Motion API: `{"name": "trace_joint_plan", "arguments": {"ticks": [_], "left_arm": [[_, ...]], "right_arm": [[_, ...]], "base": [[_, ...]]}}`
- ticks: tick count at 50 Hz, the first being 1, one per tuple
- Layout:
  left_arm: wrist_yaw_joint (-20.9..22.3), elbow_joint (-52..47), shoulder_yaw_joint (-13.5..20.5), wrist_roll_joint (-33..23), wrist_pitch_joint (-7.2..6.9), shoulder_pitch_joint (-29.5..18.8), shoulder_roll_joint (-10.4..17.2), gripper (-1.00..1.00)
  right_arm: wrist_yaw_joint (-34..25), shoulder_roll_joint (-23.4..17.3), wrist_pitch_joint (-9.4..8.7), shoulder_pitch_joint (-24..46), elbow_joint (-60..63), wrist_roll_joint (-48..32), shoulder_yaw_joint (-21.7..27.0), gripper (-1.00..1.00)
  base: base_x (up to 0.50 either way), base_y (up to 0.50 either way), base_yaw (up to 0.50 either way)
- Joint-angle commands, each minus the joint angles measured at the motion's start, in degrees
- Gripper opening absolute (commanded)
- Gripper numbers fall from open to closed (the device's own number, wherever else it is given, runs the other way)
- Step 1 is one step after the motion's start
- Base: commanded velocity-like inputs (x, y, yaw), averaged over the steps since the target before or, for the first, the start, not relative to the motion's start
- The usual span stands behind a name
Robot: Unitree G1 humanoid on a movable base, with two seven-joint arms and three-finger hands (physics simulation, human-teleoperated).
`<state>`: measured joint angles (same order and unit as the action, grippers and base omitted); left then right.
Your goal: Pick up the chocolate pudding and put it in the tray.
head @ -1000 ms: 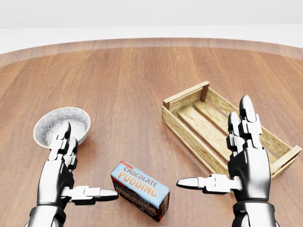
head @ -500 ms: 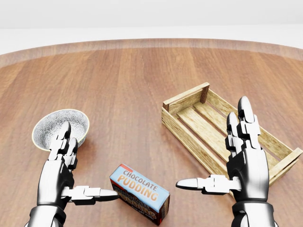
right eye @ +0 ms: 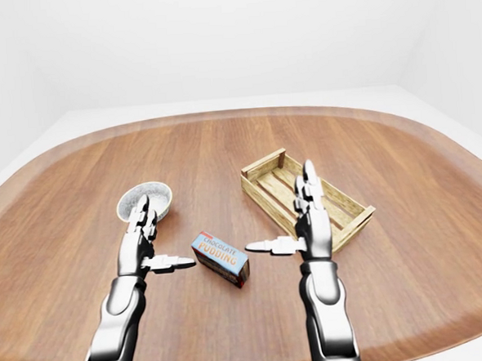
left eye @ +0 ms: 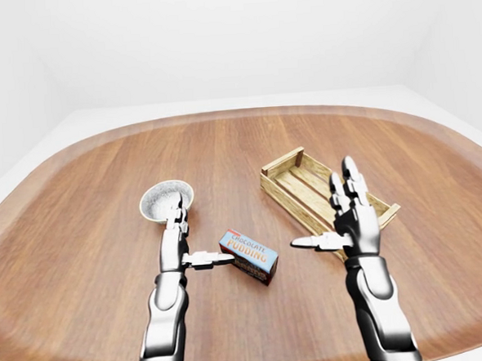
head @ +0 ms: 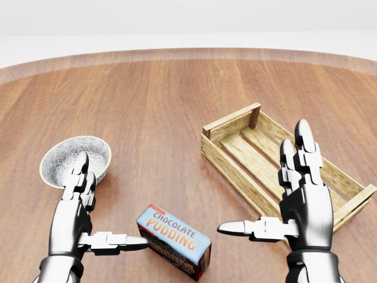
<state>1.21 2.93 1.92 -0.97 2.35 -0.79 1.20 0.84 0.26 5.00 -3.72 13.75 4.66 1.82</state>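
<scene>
The chocolate pudding (head: pixel 174 240), a blue-topped box with dark sides, lies flat and angled on the wooden surface (head: pixel 165 106). Right of it, farther off, sits the slatted wooden tray (head: pixel 235 127), empty.

We see a bare simulated test space, no real room: one large rounded wooden table (left eye: pixel 239 148) ringed by plain, featureless white walls (left eye: pixel 216 43).

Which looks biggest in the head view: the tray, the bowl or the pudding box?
Largest to smallest:
1. tray
2 and 3. pudding box and bowl look alike; the box lies nearer the camera, so unsure.
</scene>
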Motion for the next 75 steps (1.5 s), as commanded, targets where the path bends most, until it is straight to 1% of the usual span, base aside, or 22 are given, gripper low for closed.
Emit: {"name": "trace_joint_plan", "arguments": {"ticks": [1,7,8,10,17,18,22,24,27,32,34,35,36,40,45,51,53,54,59,69,75], "left_arm": [[0.4,-0.2,0.0,0.4,-0.49,0.0,-0.1,1.00],[0.3,-0.2,0.0,0.5,-0.56,0.0,-0.1,1.00],[0.2,0.0,0.0,0.5,-0.51,-0.1,-0.1,1.00],[0.2,0.0,0.0,0.5,-0.53,-0.1,-0.1,1.00],[0.1,0.6,0.1,0.7,-0.41,-0.5,-0.1,1.00],[0.1,0.3,0.1,0.7,-0.73,-0.4,-0.1,1.00],[0.0,0.2,0.1,0.7,-0.81,-0.4,-0.1,1.00],[0.0,0.5,0.1,0.7,-0.43,-0.4,-0.1,1.00],[0.1,0.5,0.1,0.7,-0.38,-0.4,-0.1,1.00],[0.2,-0.2,0.0,0.7,-0.73,0.0,-0.1,1.00],[0.2,-0.1,0.0,0.7,-0.65,0.0,-0.1,1.00],[0.2,-0.4,0.0,0.6,-0.84,0.1,-0.1,1.00],[0.2,-0.4,0.0,0.6,-0.86,0.0,-0.1,1.00],[0.2,-0.4,0.0,0.6,-0.88,0.1,-0.1,1.00],[0.3,-0.3,0.0,0.6,-0.72,0.1,-0.1,1.00],[0.3,-0.5,0.0,0.6,-0.90,0.2,-0.1,1.00],[0.4,-0.4,0.0,0.6,-0.72,0.2,-0.1,1.00],[0.4,0.1,0.1,0.6,-0.40,0.1,-0.1,1.00],[0.3,0.5,0.1,0.6,-0.12,-0.1,-0.1,1.00],[0.4,-0.1,0.1,0.6,-0.74,-0.1,0.0,1.00],[0.4,-0.1,0.1,0.6,-0.75,-0.1,0.0,1.00]], "right_arm": [[-0.5,0.0,0.00,-0.3,-1.1,0.8,-0.3,1.00],[-0.6,0.1,0.00,-0.7,-1.6,-0.1,-0.7,1.00],[-0.9,0.4,0.00,-0.8,-6.6,-1.1,-1.1,1.00],[-0.5,0.4,0.00,-1.1,-4.8,-1.8,-1.8,1.00],[-0.5,0.6,0.00,-2.1,-7.6,-3.4,-3.4,1.00],[-0.5,0.6,0.00,-2.3,-8.1,-3.7,-3.7,1.00],[-0.7,0.6,0.00,-2.6,-9.4,-4.2,-4.3,1.00],[-0.6,0.7,0.00,-2.9,-10.7,-4.9,-4.8,1.00],[-0.6,0.8,0.00,-3.1,-11.4,-5.0,-5.2,1.00],[-0.3,1.0,0.00,-3.5,-14.6,-6.0,-6.4,1.00],[-0.3,1.1,0.00,-2.7,-21.4,-6.1,-6.2,1.00],[-0.3,1.1,0.00,-3.3,-16.6,-6.2,-6.7,1.00],[-0.3,1.1,0.00,-3.5,-16.3,-6.4,-6.9,1.00],[0.1,1.3,0.00,-3.3,-18.7,-7.2,-7.7,1.00],[0.3,1.5,0.00,-3.1,-17.6,-7.5,-8.3,1.00],[0.7,1.5,0.00,-2.6,-21.1,-8.0,-8.6,1.00],[0.7,1.6,0.00,-2.3,-22.3,-8.2,-8.6,1.00],[0.9,1.7,0.00,-2.3,-23.2,-8.6,-8.8,1.00],[1.0,1.9,0.00,-2.0,-25.0,-9.0,-9.0,1.00],[1.6,2.3,0.00,-1.3,-28.9,-10.2,-9.5,1.00],[1.7,2.4,0.00,-1.2,-29.4,-10.7,-9.6,1.00]], "base": [[0.00,0.00,0.00],[0.00,0.00,0.00],[0.00,0.00,0.00],[0.00,0.00,0.00],[0.00,0.00,0.00],[0.00,0.00,0.00],[0.00,0.00,0.00],[0.00,0.00,0.00],[0.00,0.00,0.00],[0.00,0.00,0.00],[0.00,0.00,0.00],[0.00,0.00,0.00],[0.00,0.00,0.00],[0.00,0.00,0.00],[0.00,0.00,0.00],[0.00,0.00,0.00],[0.00,0.00,0.00],[0.00,0.00,0.00],[0.00,0.00,0.00],[0.00,0.00,0.00],[0.00,0.00,0.00]]}}
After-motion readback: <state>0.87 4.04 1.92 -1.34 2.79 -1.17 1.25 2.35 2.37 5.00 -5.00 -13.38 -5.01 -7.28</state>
